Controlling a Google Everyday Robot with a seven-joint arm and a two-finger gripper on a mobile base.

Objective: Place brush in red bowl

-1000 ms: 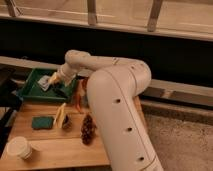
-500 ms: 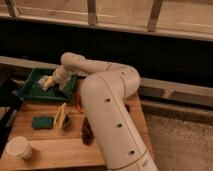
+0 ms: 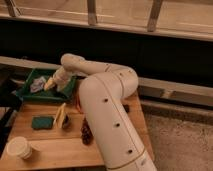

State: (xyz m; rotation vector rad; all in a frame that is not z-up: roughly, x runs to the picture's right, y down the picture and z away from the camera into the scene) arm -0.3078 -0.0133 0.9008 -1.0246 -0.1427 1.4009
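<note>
Brush I cannot make out anywhere, while my gripper (image 3: 51,83) hangs spread wide and empty over the green plastic tray (image 3: 29,95) at the far edge of the wooden desk (image 3: 55,145), an orange-red sliver of a long, narrow object (image 3: 77,103) showing beside my arm (image 3: 107,100).

Claw (image 3: 50,84) over green tray (image 3: 30,95), bulky arm (image 3: 107,115) across right of table (image 3: 55,150)

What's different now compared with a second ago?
The arm's thick body swung slightly left, hiding more of the table. The gripper stays over the green tray; nothing visibly grabbed or released. The green sponge, yellow wedge and white cup have not moved.
</note>
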